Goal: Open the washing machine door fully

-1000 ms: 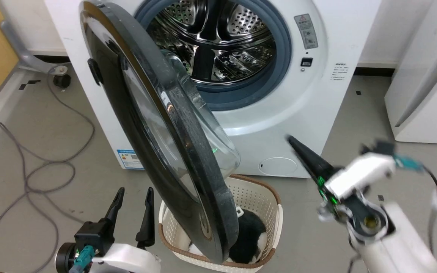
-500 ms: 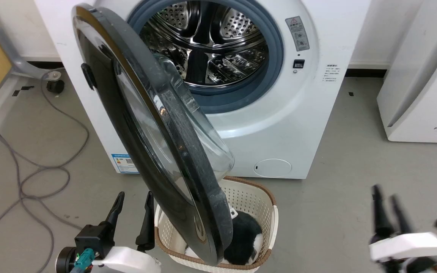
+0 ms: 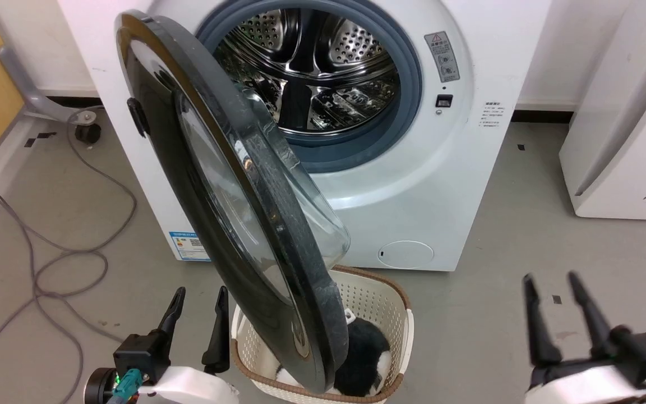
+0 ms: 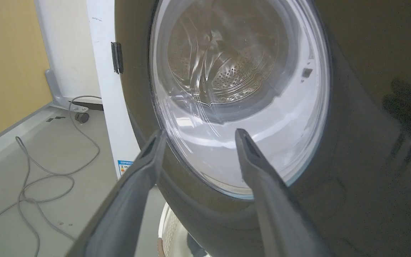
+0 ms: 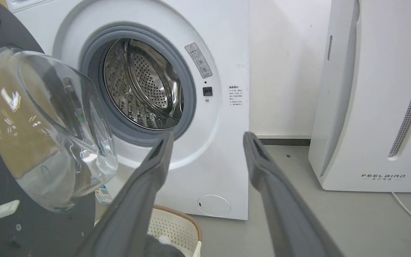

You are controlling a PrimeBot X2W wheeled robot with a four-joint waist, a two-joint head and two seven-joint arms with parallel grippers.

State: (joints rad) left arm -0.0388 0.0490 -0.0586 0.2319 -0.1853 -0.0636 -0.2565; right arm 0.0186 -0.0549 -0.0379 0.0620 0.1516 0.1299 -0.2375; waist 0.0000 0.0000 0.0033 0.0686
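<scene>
I'm looking down at a smooth grey floor (image 3: pixel 497 224). Standing on it, dead ahead, is the big white front-loading washing machine (image 3: pixel 424 185). Just in front of its base sits a cream perforated plastic laundry basket with a brown rim (image 3: pixel 382 303). Off to the left, a thin grey cable (image 3: pixel 135 202) snakes and loops across the floor, and there's a small black caster (image 3: pixel 88 133) back near the wall. Over on the right stands a tall white plastic appliance (image 3: pixel 620 140), well apart from the machine. I can also see a small dark square mark (image 3: pixel 553 299) on the floor.

Washing machine door (image 3: pixel 227 207) hides much of basket (image 3: pixel 376 294).
</scene>
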